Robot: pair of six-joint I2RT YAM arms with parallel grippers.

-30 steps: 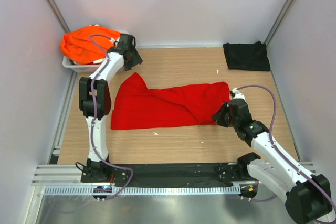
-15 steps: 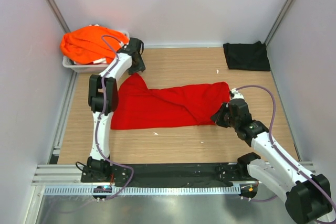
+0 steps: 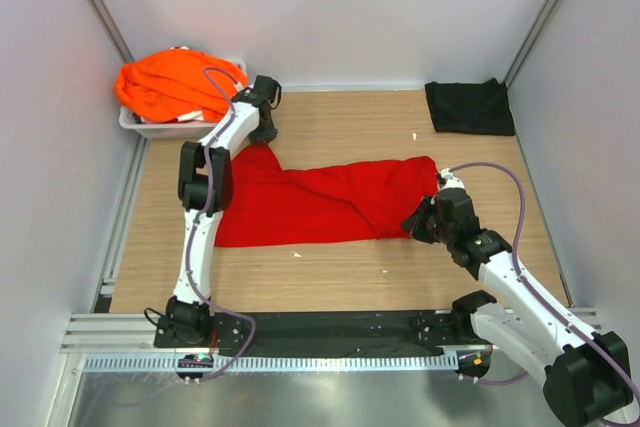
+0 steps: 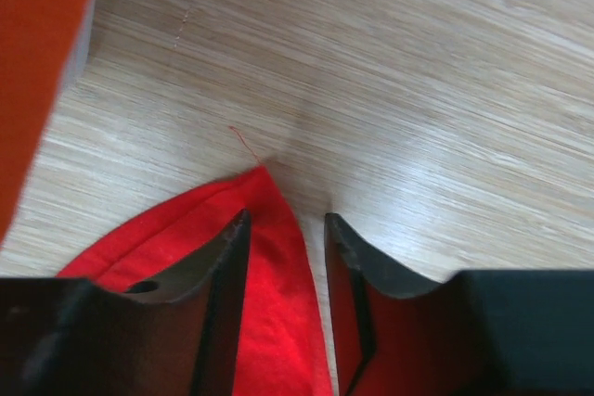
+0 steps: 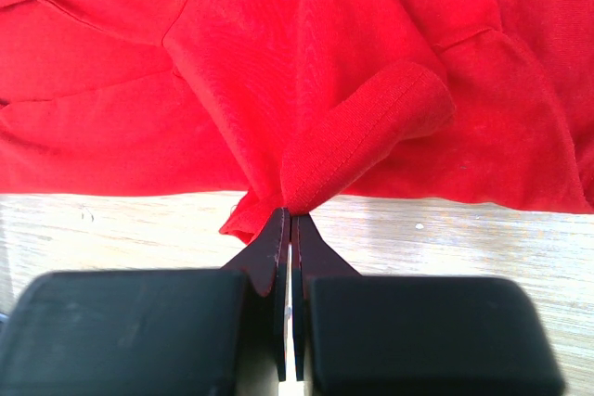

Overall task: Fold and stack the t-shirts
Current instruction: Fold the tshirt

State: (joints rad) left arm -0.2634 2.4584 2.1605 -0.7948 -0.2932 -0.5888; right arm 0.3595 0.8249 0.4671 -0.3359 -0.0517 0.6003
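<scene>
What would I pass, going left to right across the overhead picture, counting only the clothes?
orange t-shirts → red t-shirt → black t-shirt

Nothing readable can be found here, tbh. No text, label, brand mark, number or sign can be made out in any of the three views.
</scene>
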